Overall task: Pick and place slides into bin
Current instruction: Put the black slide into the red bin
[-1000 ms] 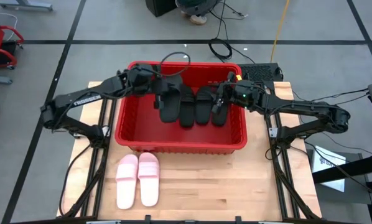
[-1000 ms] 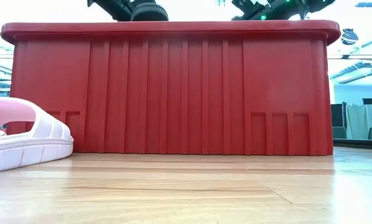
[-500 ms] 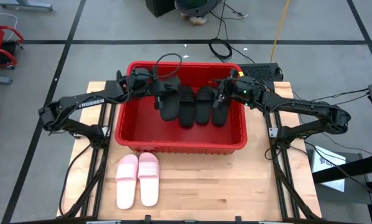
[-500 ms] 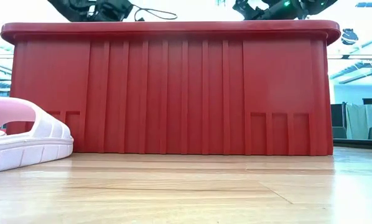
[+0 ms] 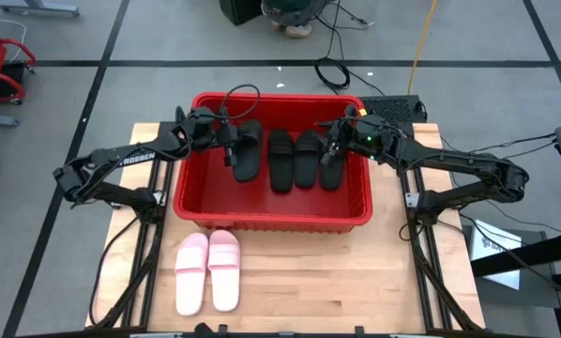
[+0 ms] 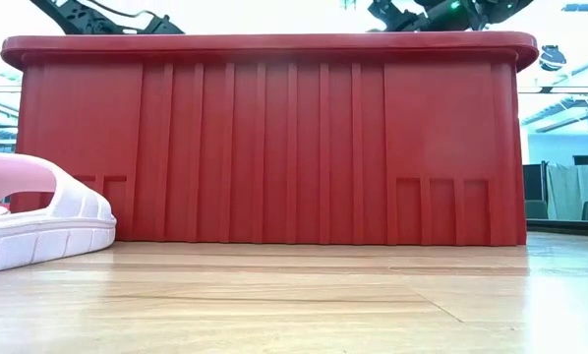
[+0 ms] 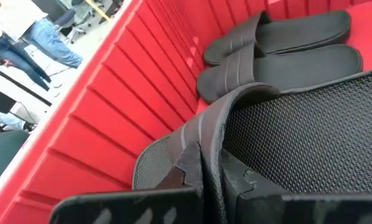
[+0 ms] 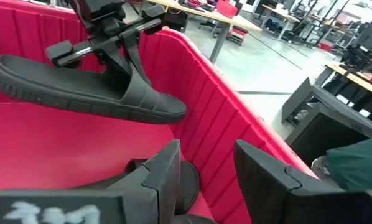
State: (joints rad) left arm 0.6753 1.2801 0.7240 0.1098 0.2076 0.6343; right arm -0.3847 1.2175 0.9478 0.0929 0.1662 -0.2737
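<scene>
**A black slide hangs over the red bin**

The left gripper point(image 5: 231, 150) is over the left part of the bin point(image 5: 271, 218). It is pinched tight on the strap of a black slide point(image 5: 245, 150) and holds it up in the air, above the bin floor. In the right wrist view you can see this slide point(image 8: 86, 96) lifted, with its sole flat and nothing under it.

Three more black slides point(image 5: 306, 159) are in the bin, side by side near the back wall. In the left wrist view, two of them point(image 7: 279, 53) lie next to each other on the red floor.

The right gripper point(image 5: 330, 153) is over the right part of the bin, just by the slide on the right end. Its fingers point(image 8: 164, 171) are apart and hold nothing.

Two pink slides point(image 5: 208, 270) lie side by side on the wooden counter point(image 5: 356, 282), in front of the bin. In the low view, one pink slide point(image 6: 33, 221) sits just beside the bin wall.
</scene>
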